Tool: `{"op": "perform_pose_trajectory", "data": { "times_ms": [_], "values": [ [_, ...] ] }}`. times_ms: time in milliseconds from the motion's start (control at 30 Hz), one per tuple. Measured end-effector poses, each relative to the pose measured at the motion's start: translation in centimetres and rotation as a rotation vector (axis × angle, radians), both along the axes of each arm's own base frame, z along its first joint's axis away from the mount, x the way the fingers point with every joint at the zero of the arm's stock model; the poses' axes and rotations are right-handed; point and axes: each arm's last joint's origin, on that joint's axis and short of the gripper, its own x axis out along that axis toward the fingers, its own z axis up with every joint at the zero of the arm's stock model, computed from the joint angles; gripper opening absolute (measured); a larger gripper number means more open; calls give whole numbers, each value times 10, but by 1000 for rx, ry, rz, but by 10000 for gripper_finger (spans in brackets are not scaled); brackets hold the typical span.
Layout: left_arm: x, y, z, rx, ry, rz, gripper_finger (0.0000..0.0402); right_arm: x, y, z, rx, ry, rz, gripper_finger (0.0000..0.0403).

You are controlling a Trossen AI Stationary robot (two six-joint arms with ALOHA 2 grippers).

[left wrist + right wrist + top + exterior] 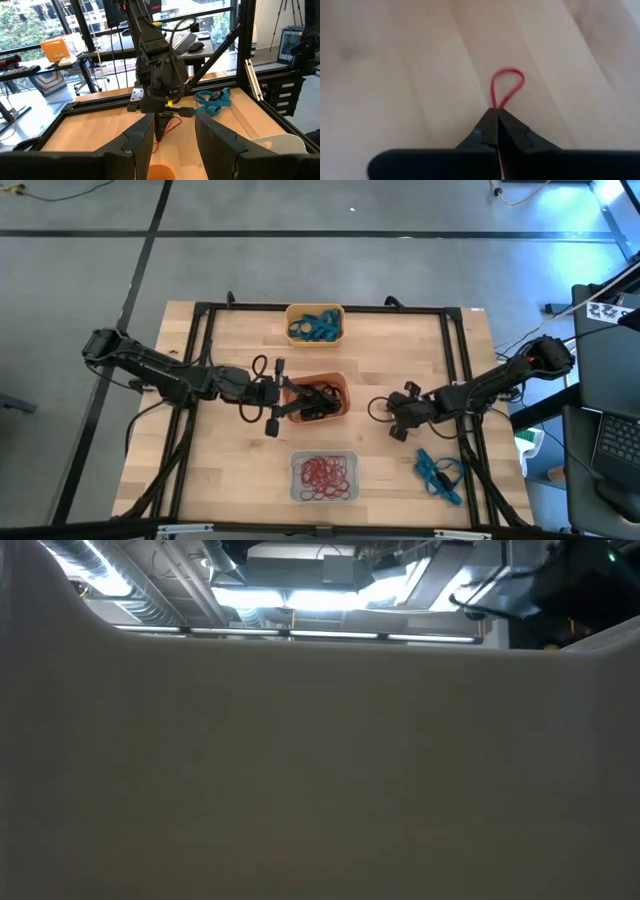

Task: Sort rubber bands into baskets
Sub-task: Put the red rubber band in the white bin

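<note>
My right claw (497, 125) was pinched shut on a red rubber band (507, 87), down on the wooden table (400, 470) just right of the red-orange basket (340, 385). My left claw (274, 398) hung open at that basket's left edge. Loose blue bands (437, 473) lay near my right arm.

The wooden table (220, 470) held three baskets (315, 323) (in a row) and loose blue bands (437, 473).
</note>
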Motion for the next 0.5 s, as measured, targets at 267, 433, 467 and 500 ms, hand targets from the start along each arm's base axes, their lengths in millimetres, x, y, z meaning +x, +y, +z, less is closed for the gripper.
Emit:
{"op": "perform_pose_trajectory", "data": {
  "times_ms": [267, 433, 467, 500],
  "values": [
    [0, 0, 0, 0, 0, 0, 141, 15, 5, 11, 21, -164, 67, 2],
    [0, 0, 0, 1, 0, 0, 141, 21, 8, 17, 34, -221, 100, 1],
    [0, 0, 0, 1, 0, 0, 141, 22, 8, 18, 36, -224, 100, 1],
    [0, 0, 0, 1, 0, 0, 141, 23, 9, 20, 38, -230, 101, 1]
  ]
}}
